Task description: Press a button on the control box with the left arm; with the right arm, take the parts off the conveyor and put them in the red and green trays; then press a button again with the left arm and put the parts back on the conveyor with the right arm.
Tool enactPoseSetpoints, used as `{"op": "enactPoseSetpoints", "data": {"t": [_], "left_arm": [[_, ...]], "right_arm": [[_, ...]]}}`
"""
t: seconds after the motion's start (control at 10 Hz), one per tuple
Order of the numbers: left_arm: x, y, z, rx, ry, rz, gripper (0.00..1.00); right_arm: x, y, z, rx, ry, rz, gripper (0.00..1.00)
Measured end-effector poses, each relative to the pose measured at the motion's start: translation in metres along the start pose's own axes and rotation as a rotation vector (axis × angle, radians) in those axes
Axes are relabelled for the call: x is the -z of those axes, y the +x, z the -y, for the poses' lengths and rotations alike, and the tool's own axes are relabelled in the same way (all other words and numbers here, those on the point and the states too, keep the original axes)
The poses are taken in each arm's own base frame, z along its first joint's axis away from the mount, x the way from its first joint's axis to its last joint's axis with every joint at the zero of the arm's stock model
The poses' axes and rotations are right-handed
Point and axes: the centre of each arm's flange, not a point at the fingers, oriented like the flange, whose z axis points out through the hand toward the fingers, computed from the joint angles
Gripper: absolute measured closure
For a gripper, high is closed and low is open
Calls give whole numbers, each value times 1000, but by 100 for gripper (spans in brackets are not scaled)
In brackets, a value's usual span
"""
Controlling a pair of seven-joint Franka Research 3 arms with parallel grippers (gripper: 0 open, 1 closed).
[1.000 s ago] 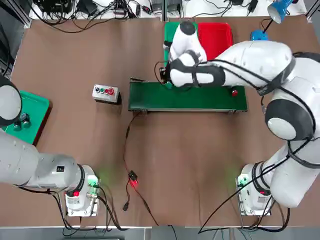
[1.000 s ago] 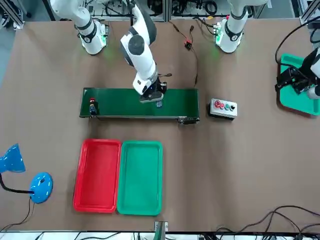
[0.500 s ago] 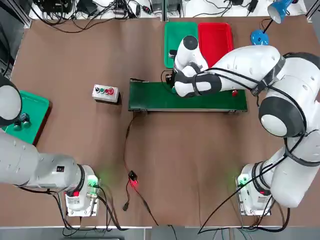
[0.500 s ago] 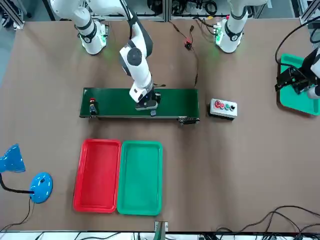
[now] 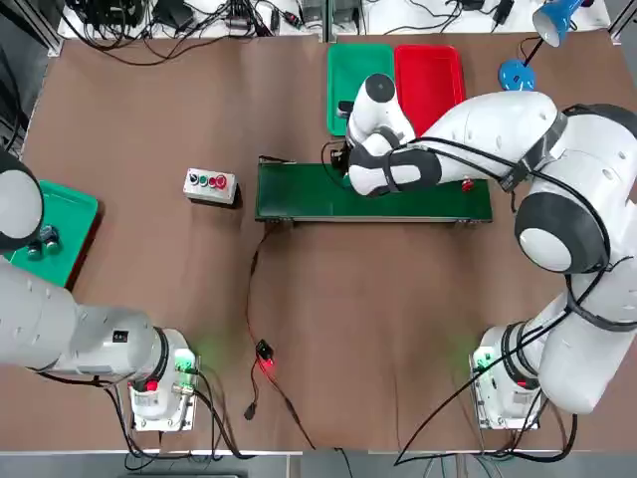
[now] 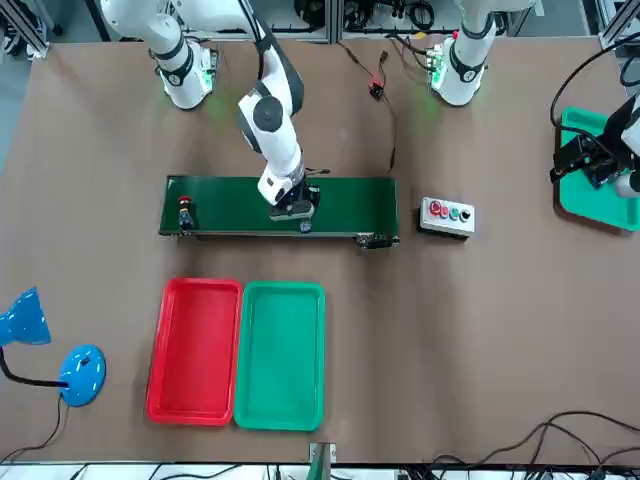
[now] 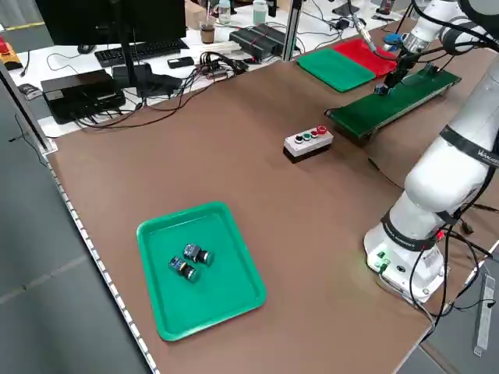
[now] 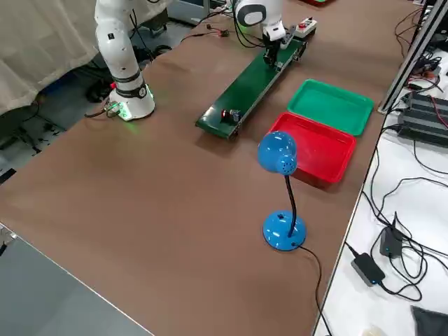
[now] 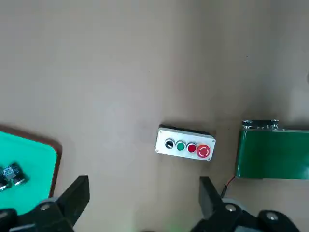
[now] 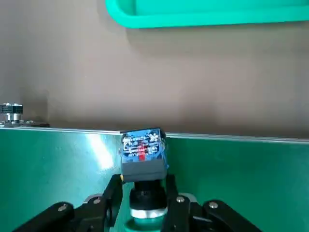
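front view: left gripper (image 6: 582, 160) waits wide open at 3 o'clock over the side tray (image 6: 607, 205); green tray (image 6: 280, 355) sits at 6 o'clock from the conveyor (image 6: 250, 208)

right wrist view: right gripper (image 10: 144, 180) grips the part (image 10: 143, 153) on the belt; best keep it square and move straight up or down

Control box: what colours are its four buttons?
The control box has one black, one green and two red buttons, clearest in the left wrist view.

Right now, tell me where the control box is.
In the front view, the control box sits on the table just right of the conveyor, left of the far-right green tray.
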Motion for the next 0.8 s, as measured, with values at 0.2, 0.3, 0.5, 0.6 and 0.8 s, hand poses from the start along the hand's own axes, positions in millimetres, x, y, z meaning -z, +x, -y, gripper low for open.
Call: {"op": "enactPoseSetpoints", "data": {"t": [0.2, 0.3, 0.5, 0.6, 0.8], "left_arm": [[0, 0, 0, 0, 0, 0, 0], [0, 0, 0, 0, 0, 0, 0], [0, 0, 0, 0, 0, 0, 0], [0, 0, 0, 0, 0, 0, 0], [0, 0, 0, 0, 0, 0, 0]], "right_arm": [[-5, -6, -1, 5, -8, 11, 46], [-5, -7, -1, 6, -9, 12, 32], [-1, -4, -1, 5, -5, 6, 3], [8, 3, -3, 6, 2, -5, 0], [53, 48, -22, 28, -13, 6, 0]]}}
